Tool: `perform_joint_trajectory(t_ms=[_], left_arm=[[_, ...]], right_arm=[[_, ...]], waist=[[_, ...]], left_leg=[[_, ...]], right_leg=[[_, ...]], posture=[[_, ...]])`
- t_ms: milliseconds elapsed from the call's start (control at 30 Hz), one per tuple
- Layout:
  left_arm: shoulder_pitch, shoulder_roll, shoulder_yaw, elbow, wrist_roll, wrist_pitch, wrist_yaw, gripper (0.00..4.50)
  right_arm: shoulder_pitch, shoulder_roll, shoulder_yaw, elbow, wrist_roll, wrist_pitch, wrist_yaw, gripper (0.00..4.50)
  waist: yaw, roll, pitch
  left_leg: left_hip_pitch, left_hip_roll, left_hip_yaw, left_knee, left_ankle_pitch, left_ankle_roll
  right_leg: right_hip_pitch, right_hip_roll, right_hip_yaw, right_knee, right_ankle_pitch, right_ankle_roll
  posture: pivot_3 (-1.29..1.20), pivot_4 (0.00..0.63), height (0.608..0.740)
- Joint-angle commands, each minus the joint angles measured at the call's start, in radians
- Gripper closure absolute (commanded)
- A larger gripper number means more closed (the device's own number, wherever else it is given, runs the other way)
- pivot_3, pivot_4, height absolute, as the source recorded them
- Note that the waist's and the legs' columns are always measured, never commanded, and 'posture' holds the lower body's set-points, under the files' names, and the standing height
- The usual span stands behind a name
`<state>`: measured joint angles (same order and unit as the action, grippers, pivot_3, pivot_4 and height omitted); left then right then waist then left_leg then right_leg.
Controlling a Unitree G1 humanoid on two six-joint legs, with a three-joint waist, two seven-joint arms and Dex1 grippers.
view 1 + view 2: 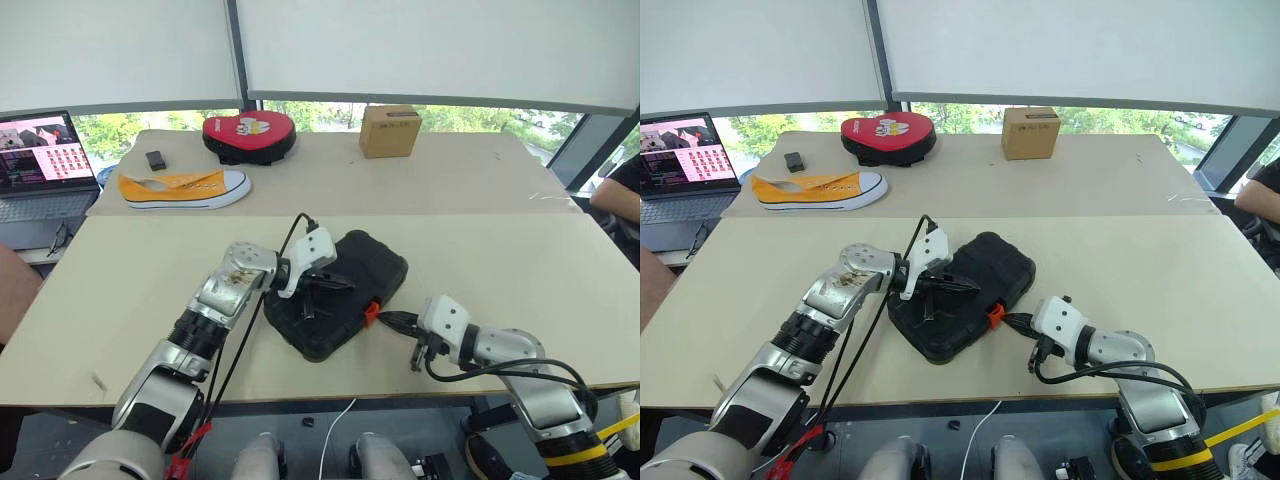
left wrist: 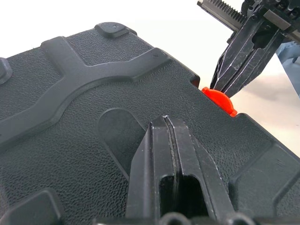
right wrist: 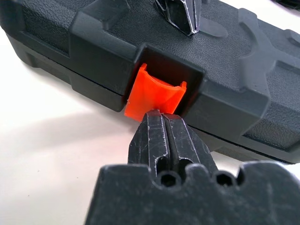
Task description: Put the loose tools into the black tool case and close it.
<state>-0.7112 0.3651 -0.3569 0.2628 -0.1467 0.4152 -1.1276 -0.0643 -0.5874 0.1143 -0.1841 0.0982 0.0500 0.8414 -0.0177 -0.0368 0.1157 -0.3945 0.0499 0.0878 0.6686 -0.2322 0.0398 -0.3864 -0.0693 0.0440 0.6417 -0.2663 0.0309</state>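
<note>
Right gripper (image 3: 164,123) clenched, empty, tips touching orange latch (image 3: 154,96) on front edge of tool case (image 1: 340,290). Case lid down, lying on near tabletop (image 1: 500,270). Left gripper (image 2: 166,123) clenched, empty, pressing on lid.

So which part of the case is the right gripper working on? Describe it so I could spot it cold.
On the near beige table lies the closed black tool case. On its edge facing the right gripper, in a notch, sits the small orange latch, the only bright part on the black shell.
</note>
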Motion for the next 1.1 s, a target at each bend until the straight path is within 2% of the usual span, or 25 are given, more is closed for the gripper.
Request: perform_joint_trajectory(t_ms=[33,467,833,1100], left_arm=[[0.059,0.022,-0.065,0.096,0.067,0.046,0.005,4.50],[0.075,0.029,-0.075,0.081,0.071,0.064,0.006,4.50],[0.086,0.035,-0.081,0.064,0.071,0.073,0.002,4.50],[0.087,0.027,-0.085,0.065,0.070,0.073,0.006,4.50]], right_arm=[[-0.032,0.026,0.028,-0.035,0.030,0.037,0.007,4.43],[-0.081,0.053,0.046,-0.054,0.028,0.104,0.019,4.43],[-0.070,-0.047,0.008,-0.106,0.027,0.169,0.051,4.43],[-0.132,0.008,0.040,-0.086,0.032,0.176,0.049,4.43]], waist=[[-0.001,0.000,0.000],[0.000,-0.001,0.000],[0.002,-0.001,0.000],[-0.003,-0.002,0.000]], left_leg=[[0.001,0.000,0.000,0.000,0.000,0.000],[0.002,0.000,0.001,-0.003,0.000,0.000],[0.002,0.000,0.001,-0.006,0.000,0.000],[0.003,0.000,0.000,-0.008,0.000,0.000]], right_leg=[[0.000,0.000,0.000,0.000,0.000,0.000],[-0.001,-0.001,0.002,0.000,-0.003,-0.005],[-0.001,-0.001,0.001,-0.002,-0.003,-0.005],[-0.001,-0.001,0.002,-0.003,-0.003,-0.006]], posture=[[0.00,0.150,0.740],[0.00,0.150,0.740],[0.00,0.150,0.740],[0.00,0.150,0.740]])
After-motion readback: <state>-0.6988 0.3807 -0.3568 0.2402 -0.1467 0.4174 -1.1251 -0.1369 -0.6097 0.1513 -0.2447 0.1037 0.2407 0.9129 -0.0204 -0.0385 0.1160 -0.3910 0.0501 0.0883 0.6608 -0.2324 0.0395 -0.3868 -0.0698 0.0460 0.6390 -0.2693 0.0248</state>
